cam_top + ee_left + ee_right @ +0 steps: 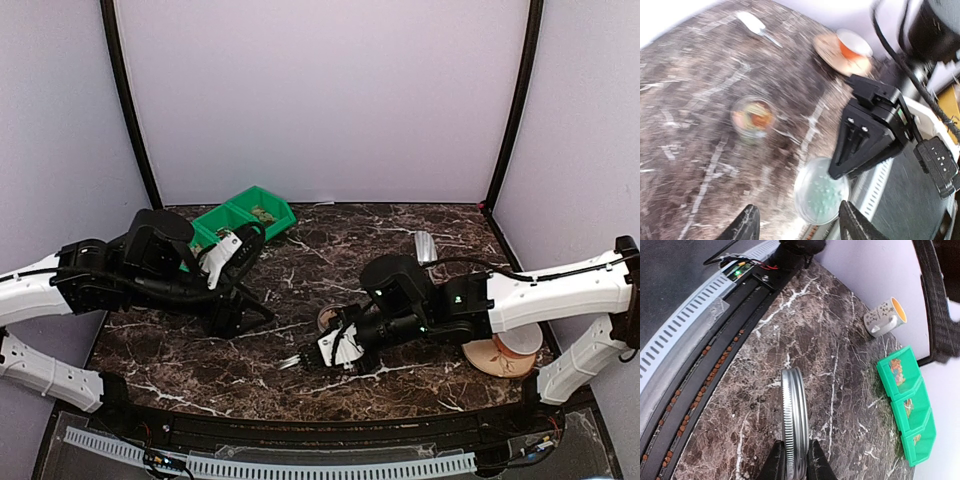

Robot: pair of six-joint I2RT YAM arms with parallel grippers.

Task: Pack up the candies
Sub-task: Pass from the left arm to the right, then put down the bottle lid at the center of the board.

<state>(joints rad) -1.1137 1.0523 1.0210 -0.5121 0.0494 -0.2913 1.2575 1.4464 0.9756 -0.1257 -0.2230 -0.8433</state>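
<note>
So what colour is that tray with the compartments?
Bright green: the tray shows best in the right wrist view.

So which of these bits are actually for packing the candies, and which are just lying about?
For the job, I'd guess:
candies in the green bin
jar
lid, held in the right fingers
scoop

Seemingly just lying about:
saucer and cup
speckled mug standing upright

Candies [897, 367] lie in the bin [215, 222] at back left, the jar [752, 136] stands mid-table.
</note>
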